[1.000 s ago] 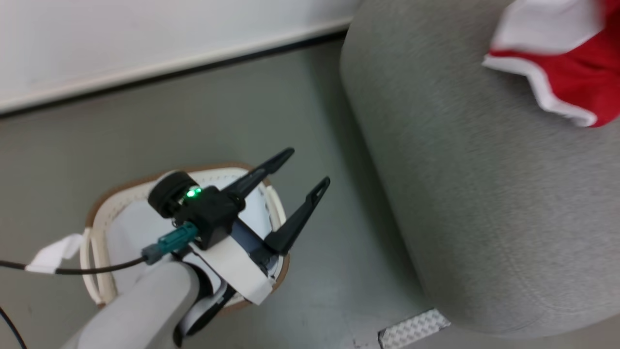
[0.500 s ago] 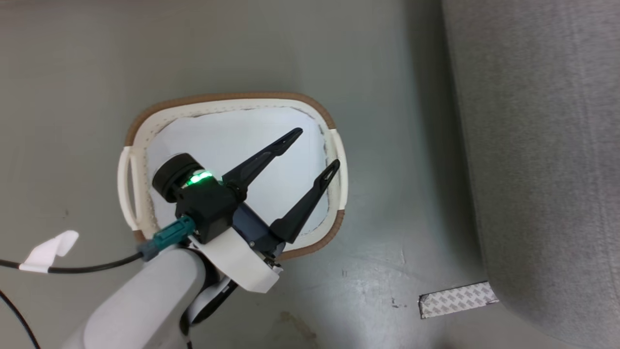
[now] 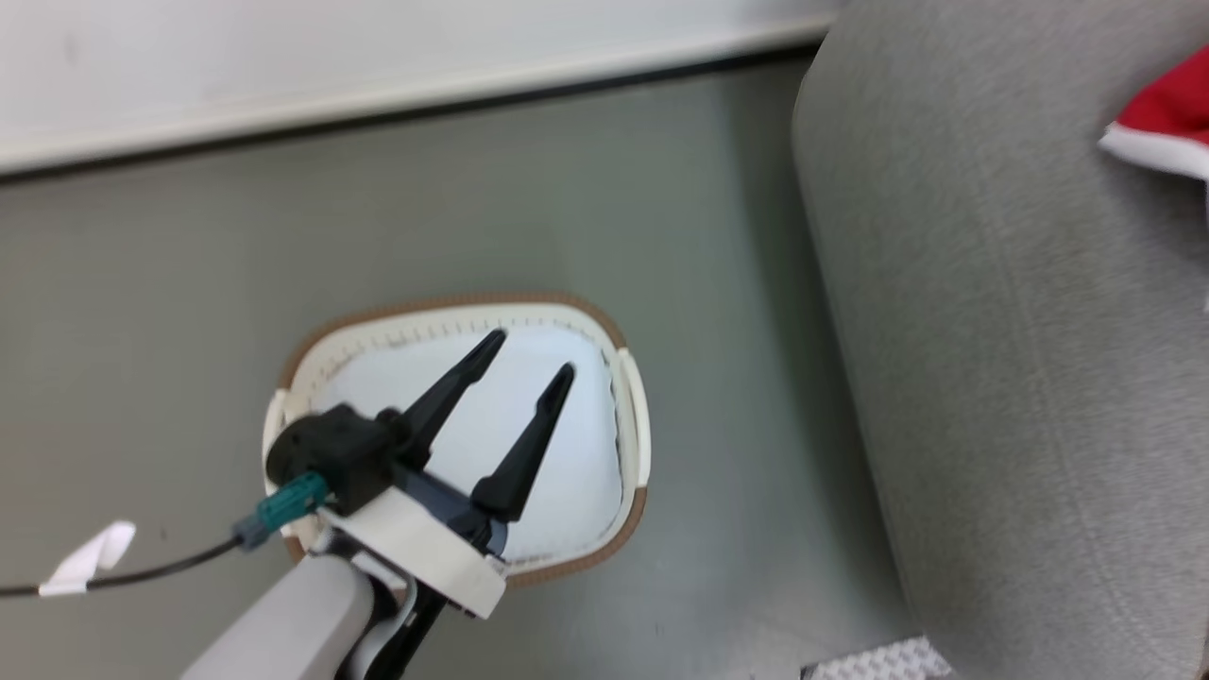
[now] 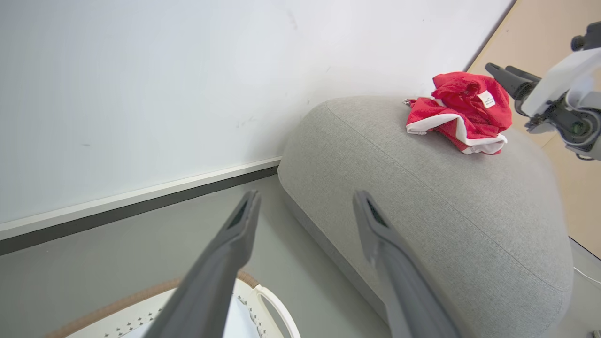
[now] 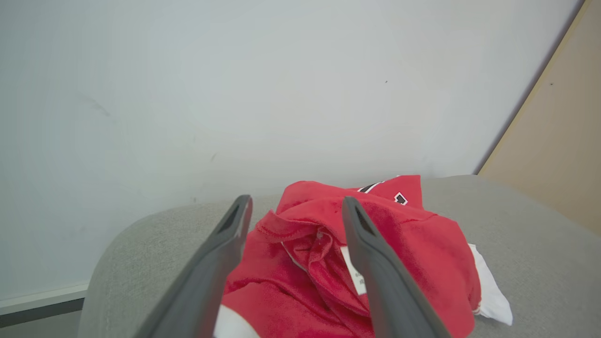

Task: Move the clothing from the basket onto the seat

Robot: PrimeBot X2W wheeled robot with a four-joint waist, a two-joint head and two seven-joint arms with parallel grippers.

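The oval white perforated plastic laundry basket with a brown woven-look rim (image 3: 444, 307) stands on the smooth grey floor (image 3: 425, 198), left of the large grey fabric-upholstered sofa seat (image 3: 992, 359) and apart from it. Inside the basket lies a pale flat liner (image 3: 567, 453). The left gripper (image 3: 531, 353) hangs over the basket's near left part, its two long dark fingers (image 3: 444, 392) spread apart with nothing between them, pointing towards the far right. The soft red sports clothing with white trim (image 4: 462, 117) lies in a crumpled heap on top of the seat, towards its far right end near the white wall (image 4: 164, 84); a white label and a scrap of black-and-white lettering show on it. The right gripper (image 5: 296, 200) hovers at the heap with its fingers (image 5: 225, 249) apart; whether they touch the cloth cannot be told. A black cable with a white tag (image 3: 90, 557) trails from the left wrist at the near left
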